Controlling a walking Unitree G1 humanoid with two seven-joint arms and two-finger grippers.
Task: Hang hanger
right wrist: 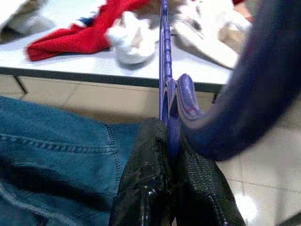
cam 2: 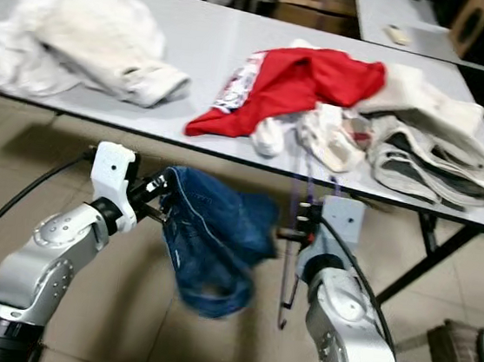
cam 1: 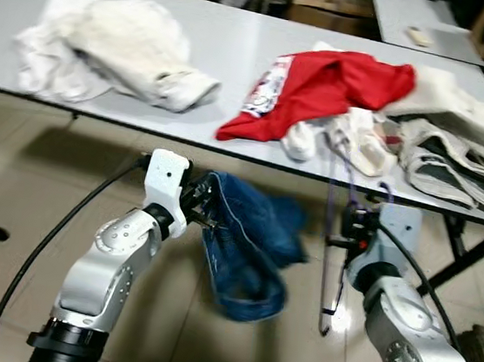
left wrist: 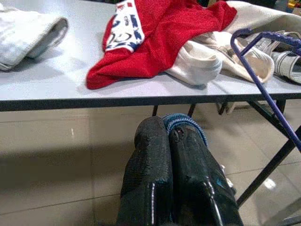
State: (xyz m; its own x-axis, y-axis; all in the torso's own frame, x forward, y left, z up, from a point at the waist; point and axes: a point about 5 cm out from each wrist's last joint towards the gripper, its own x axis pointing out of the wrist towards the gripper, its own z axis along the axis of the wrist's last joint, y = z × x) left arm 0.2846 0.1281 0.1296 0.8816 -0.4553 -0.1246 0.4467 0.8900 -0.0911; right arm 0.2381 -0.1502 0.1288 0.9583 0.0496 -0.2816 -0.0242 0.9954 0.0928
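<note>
We hold two things below the near edge of the worktop. Our left claw, at about nine o'clock in the head view, is pinched fully closed on the hem of the blue jeans; the left wrist view shows both fingers pressed together with a fold of denim between them. Our right claw, at about four o'clock, is clamped tight on the purple hanger, which stands nearly upright, one end rising to the worktop edge and the other hanging toward the floor.

We see several risks. The jeans hang from a single pinch of cloth and sag in a heavy loop, so a quick swing could pull the hem free and drop them. The hanger is gripped on a thin bar, so it may twist between the fingers once weight comes on it. Its upper end lies close to the white garments and the red shirt at twelve o'clock, and lifting carelessly could snag them or drag them off. We also judge that threading the jeans will be awkward, since the denim is bunched and which opening faces the hanger cannot be told.
</note>
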